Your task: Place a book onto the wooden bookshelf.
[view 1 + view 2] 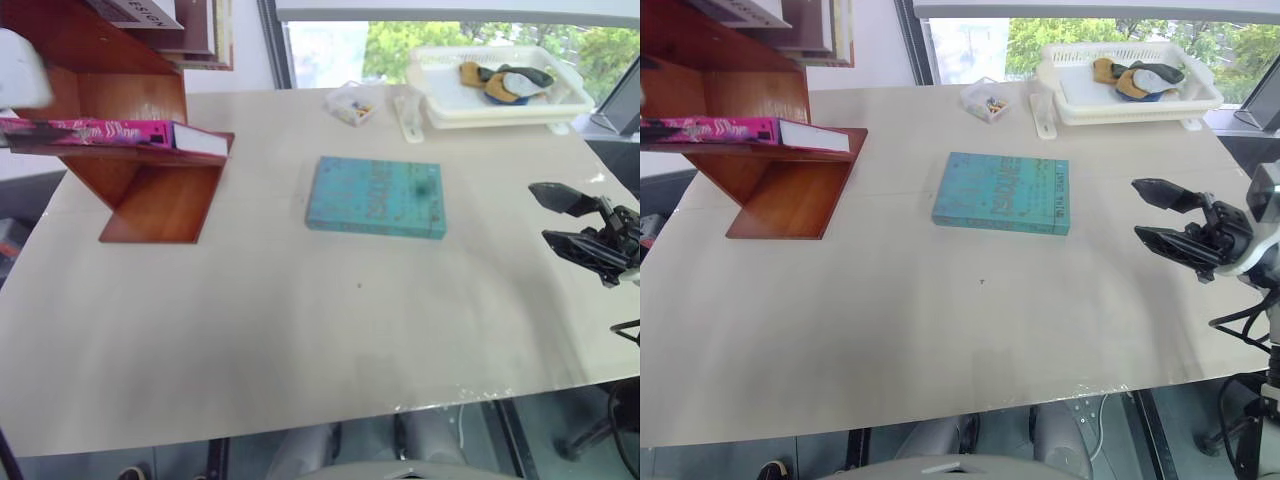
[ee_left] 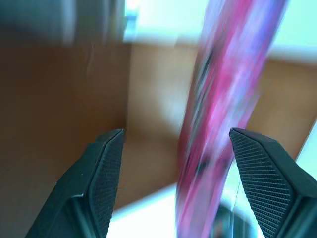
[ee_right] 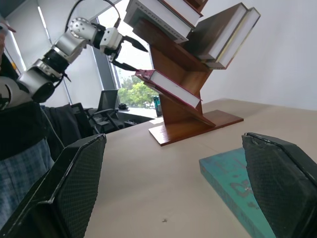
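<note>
The pink book (image 1: pixel 120 133) lies flat on a lower ledge of the wooden bookshelf (image 1: pixel 150 190) at the table's far left, white page edges facing right. My left gripper (image 2: pixel 176 133) is open at the book's outer end, and its camera sees the cover (image 2: pixel 218 99) between its fingers with a gap on both sides. From the right wrist view that gripper (image 3: pixel 130 55) stands spread just above the book's (image 3: pixel 171 87) end. My right gripper (image 1: pixel 1145 210) hovers open and empty over the table's right edge.
A teal flat book (image 1: pixel 377 197) lies mid-table. A white tray (image 1: pixel 575 100) with small items and a clear container (image 1: pixel 352 103) sit at the back. Leaning books (image 3: pixel 223 29) fill the upper shelves. A person (image 3: pixel 20 163) stands beside the table.
</note>
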You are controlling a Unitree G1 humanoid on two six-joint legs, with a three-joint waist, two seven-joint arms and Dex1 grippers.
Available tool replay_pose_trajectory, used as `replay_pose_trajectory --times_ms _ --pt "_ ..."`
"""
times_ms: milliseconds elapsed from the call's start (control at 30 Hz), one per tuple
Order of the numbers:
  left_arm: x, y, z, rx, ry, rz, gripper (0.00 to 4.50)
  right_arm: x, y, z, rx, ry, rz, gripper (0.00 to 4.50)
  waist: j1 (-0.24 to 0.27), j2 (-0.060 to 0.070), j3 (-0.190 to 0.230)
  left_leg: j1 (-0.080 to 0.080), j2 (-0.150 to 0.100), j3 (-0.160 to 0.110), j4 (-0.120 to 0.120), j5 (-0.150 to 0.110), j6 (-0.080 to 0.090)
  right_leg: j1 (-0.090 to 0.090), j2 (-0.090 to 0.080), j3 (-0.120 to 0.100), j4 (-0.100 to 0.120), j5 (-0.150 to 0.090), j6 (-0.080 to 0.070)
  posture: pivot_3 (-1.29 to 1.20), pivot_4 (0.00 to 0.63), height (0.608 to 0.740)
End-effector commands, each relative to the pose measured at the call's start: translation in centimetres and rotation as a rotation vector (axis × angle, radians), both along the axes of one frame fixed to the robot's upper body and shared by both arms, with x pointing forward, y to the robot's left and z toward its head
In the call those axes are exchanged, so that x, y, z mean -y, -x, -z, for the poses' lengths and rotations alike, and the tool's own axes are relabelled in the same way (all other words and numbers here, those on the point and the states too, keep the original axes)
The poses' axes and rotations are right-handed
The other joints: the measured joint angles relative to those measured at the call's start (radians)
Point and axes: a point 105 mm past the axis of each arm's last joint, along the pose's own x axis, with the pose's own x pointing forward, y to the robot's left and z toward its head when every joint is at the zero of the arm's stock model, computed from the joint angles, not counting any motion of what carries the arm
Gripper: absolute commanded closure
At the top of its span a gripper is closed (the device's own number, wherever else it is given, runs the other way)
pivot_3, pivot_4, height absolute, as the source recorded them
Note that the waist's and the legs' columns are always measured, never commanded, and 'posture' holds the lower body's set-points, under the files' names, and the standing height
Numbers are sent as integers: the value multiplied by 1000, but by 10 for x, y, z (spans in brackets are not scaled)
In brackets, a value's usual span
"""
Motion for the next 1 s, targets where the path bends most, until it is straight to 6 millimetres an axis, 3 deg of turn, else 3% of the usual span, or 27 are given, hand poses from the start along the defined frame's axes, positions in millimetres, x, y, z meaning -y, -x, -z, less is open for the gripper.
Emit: replay_pose_trajectory --times_ms 33,267,467,633,867,1000 --pt "49 12 -4 4 156 189 924 6 12 -13 57 11 10 0 -1 0 0 0 0 0 0 0 0 0 0 0 0 0 0 0 150 740" --pt "131 32 44 -208 556 464 924 8 24 -10 42 40 37 0 0 1 0 0 0 0 0 0 0 0 0 1 -3 0 0 0 150 740" --pt "166 40 115 -399 827 433 924 11 26 5 28 99 117 0 3 2 -1 4 1 3 -1 0 0 4 0 4 -10 0 0 0 150 740" --pt "159 38 162 -412 1022 245 924 23 27 45 -28 186 283 0 19 2 -1 8 1 2 -1 0 1 9 1 3 -12 1 -1 0 150 740" --pt "120 42 228 -390 1163 -34 924 49 46 113 -163 304 471 0 45 6 -4 9 1 2 -2 0 0 10 0 3 -13 1 -1 0 150 740" --pt "107 56 258 -407 1222 -120 924 67 56 129 -186 336 572 0 49 8 -5 15 1 3 -3 -1 1 17 0 5 -16 2 -1 0 150 740"
